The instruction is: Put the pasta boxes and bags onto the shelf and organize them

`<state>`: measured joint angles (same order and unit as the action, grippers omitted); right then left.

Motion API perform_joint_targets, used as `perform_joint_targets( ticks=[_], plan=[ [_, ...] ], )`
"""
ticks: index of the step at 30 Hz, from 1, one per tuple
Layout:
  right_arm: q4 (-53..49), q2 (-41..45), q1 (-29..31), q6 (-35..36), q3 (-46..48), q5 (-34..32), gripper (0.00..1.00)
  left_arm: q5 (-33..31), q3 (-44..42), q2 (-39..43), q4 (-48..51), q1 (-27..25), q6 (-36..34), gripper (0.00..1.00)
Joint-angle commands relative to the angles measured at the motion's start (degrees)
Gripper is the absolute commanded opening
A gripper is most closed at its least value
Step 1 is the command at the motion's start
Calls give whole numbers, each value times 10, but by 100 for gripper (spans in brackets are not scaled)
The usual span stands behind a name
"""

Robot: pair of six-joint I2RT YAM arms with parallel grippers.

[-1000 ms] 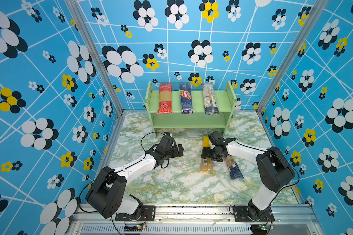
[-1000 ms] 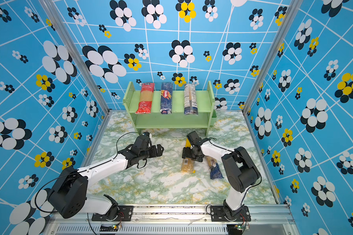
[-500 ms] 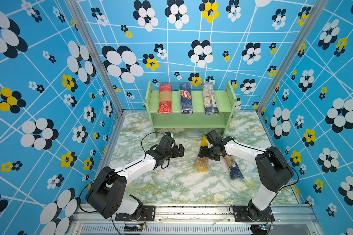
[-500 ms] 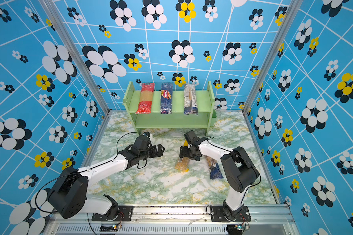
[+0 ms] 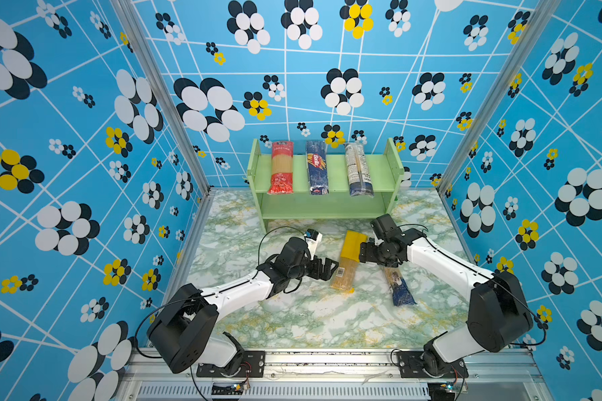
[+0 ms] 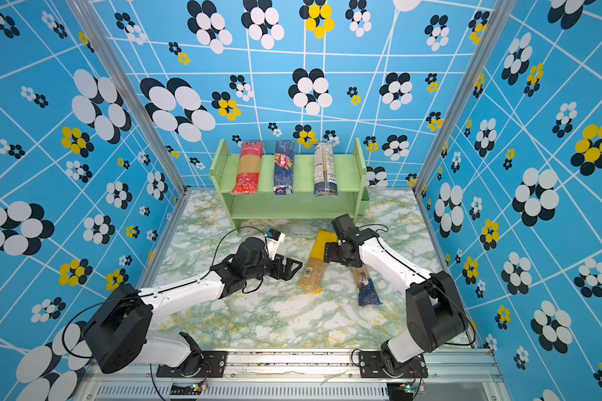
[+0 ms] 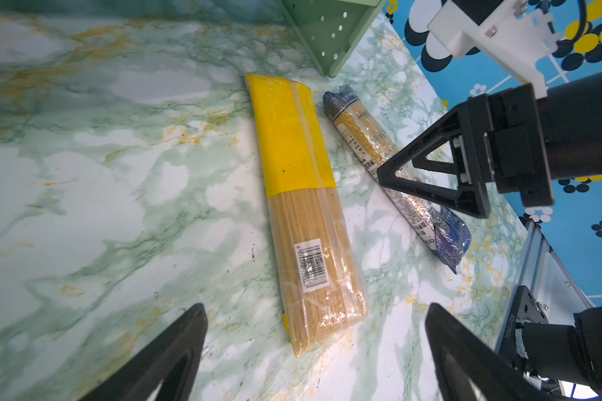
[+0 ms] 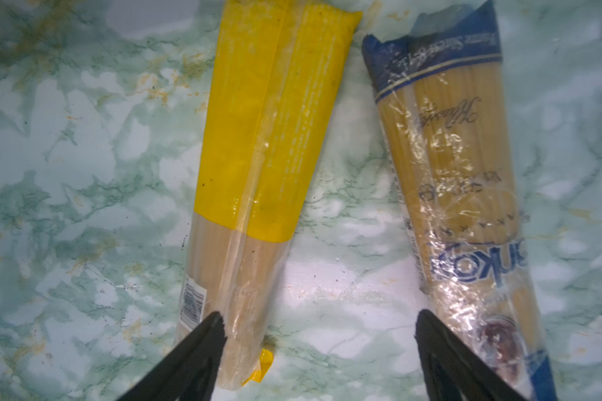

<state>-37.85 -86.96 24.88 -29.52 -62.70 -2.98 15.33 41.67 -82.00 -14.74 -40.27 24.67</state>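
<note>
The left arm (image 5: 237, 293) and right arm (image 5: 445, 267) are built of glossy white tapering links set between bulky black joint housings, and each stands on a black base plate (image 5: 254, 362) fastened with silver screws. Thin black cables (image 5: 275, 230) run in loops past the wrists and shoulders, and a white bracket (image 5: 312, 239) carries a small camera on the left wrist. The left claw (image 5: 331, 270) and right claw (image 5: 362, 252) are matte black, their fingers (image 7: 431, 180) open triangular frames narrowing to slim tips.
</note>
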Motion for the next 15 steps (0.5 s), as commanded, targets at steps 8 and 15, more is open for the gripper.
perform_joint_targets(
  ticks=[8,15],
  plan=[
    [-15,29,-12,-2,26,-57,89,11,-13,-40,-83,-43,-112,99],
    [51,4,-11,-46,49,-82,87,-4,-45,-46,-134,-47,-114,99]
  ],
)
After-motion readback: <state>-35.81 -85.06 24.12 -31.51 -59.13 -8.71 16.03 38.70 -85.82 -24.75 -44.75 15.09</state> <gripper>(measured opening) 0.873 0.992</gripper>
